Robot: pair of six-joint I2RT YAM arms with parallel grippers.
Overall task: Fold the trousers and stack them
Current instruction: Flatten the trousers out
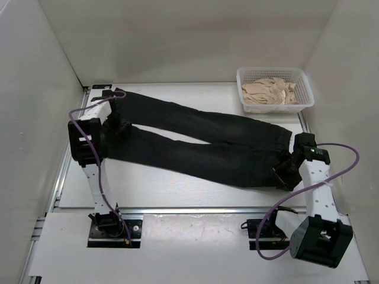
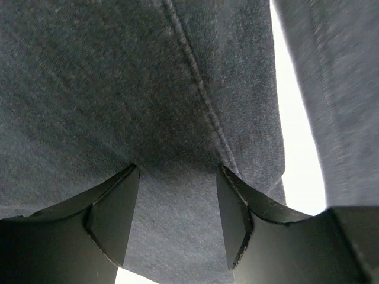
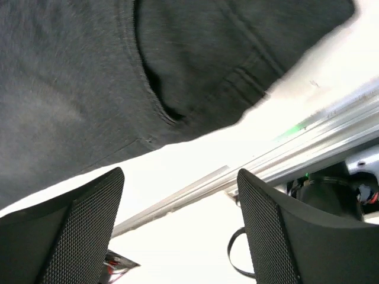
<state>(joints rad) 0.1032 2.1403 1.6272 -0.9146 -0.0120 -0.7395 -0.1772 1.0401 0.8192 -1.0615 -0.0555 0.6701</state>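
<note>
The black trousers lie flat across the table, legs towards the left, waist at the right. My left gripper sits low over the near leg close to its hem. In the left wrist view it is open, and dark fabric with a seam fills the view and the gap between the fingers. My right gripper is at the near corner of the waist. In the right wrist view it is open and empty over bare table, with the waist and a pocket just beyond the fingertips.
A white basket with beige cloth stands at the back right, just beyond the waist. An aluminium rail runs along the near table edge and shows in the right wrist view. White walls enclose the table.
</note>
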